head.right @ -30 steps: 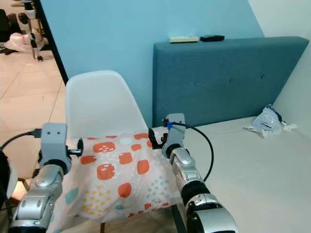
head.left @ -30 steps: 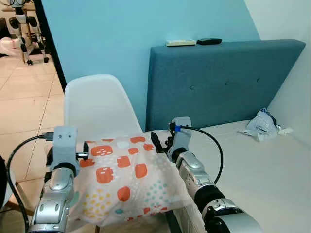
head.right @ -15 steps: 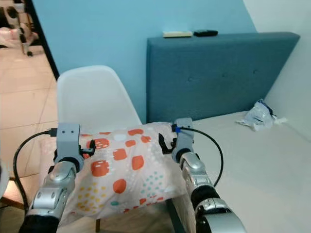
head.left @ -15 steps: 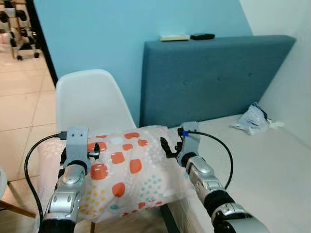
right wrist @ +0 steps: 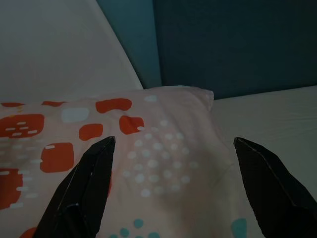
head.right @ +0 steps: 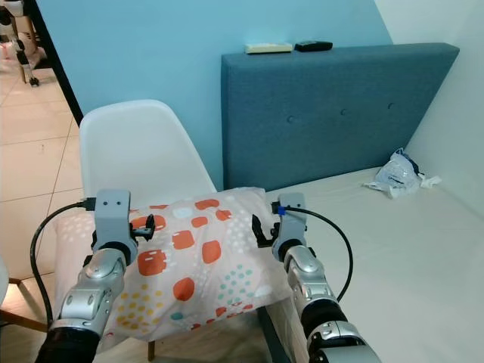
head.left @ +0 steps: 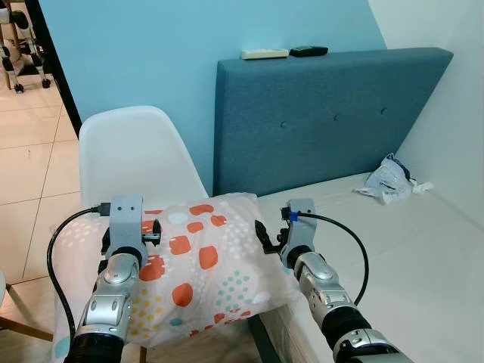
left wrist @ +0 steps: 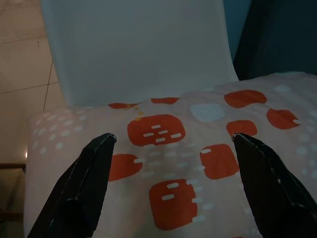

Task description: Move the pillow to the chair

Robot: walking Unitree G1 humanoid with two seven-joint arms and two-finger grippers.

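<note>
Pillow (head.left: 197,268) lying on chair (head.left: 136,162), between left claw (head.left: 151,229) and right claw (head.left: 265,237), its near edge overhanging the seat. Both claws spread wide above it, gripping nothing. Risk: pulling back carelessly, snagging the fabric and dragging the pillow off toward bed (head.left: 408,249) or floor.

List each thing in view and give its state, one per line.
pillow: lying on the chair seat
chair: upright, pillow on it
left gripper: open, over the pillow
right gripper: open, over the pillow
plastic bag: crumpled on the bed
bed: bare mattress
</note>
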